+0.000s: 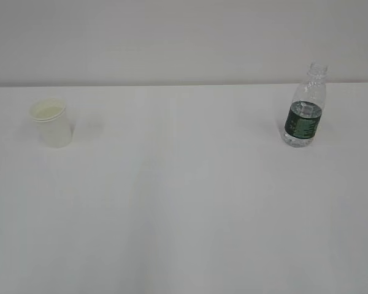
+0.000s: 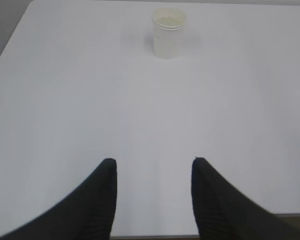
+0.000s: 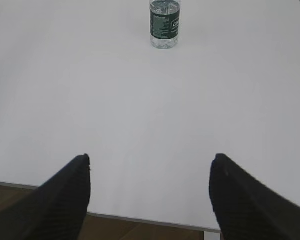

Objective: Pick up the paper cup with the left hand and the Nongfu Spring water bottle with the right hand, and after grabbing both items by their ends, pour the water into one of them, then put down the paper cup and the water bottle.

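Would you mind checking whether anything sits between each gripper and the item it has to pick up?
Nothing visible does. Ahead of the half-open left gripper only bare table lies before the cup. The open right gripper likewise has clear table up to the bottle. Both items stand upright, far apart.

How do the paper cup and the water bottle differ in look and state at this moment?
The paper cup is short, opaque white and wide-mouthed; the water bottle is taller, clear and ribbed, narrowing to a neck. The bottle carries a dark green label band, whereas the cup is plain. Water shows inside the bottle; what the cup holds cannot be told. Both stand upright on the white table, far apart, neither gripped.
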{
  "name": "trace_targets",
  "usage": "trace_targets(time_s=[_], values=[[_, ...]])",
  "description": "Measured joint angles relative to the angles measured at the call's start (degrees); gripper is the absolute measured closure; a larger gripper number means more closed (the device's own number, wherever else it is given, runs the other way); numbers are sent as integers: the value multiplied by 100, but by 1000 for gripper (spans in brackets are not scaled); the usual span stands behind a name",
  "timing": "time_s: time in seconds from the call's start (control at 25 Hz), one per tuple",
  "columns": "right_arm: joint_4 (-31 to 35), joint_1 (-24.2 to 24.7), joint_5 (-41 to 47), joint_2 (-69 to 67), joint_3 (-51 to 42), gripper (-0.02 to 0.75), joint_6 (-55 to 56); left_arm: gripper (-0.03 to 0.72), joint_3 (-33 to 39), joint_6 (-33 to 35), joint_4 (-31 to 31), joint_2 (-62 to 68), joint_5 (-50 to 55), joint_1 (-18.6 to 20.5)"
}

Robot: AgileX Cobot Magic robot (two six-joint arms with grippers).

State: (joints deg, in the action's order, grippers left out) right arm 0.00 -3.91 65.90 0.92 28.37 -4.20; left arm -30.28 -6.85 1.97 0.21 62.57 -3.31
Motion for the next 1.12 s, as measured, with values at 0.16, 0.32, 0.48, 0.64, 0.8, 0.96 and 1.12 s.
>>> trace_targets(time_s=[0.16, 0.32, 0.48, 0.64, 0.8, 0.96, 1.12], values=[[-55, 0, 0, 0, 0, 183, 90, 343, 0, 0, 0, 0, 0, 0], [-217, 0, 0, 0, 0, 183, 296, 343, 0, 0, 0, 0, 0, 0], [-251, 0, 0, 0, 0, 183, 345, 343, 0, 0, 0, 0, 0, 0], [-254, 0, 0, 0, 0, 183, 348, 343, 0, 0, 0, 0, 0, 0], [-254, 0, -10, 0, 0, 183, 348, 327, 0, 116, -63, 0, 0, 0], [-254, 0, -10, 0, 0, 156, 348, 260, 0, 333, -197, 0, 0, 0], [-254, 0, -10, 0, 0, 120, 348, 190, 0, 381, -235, 0, 0, 0]])
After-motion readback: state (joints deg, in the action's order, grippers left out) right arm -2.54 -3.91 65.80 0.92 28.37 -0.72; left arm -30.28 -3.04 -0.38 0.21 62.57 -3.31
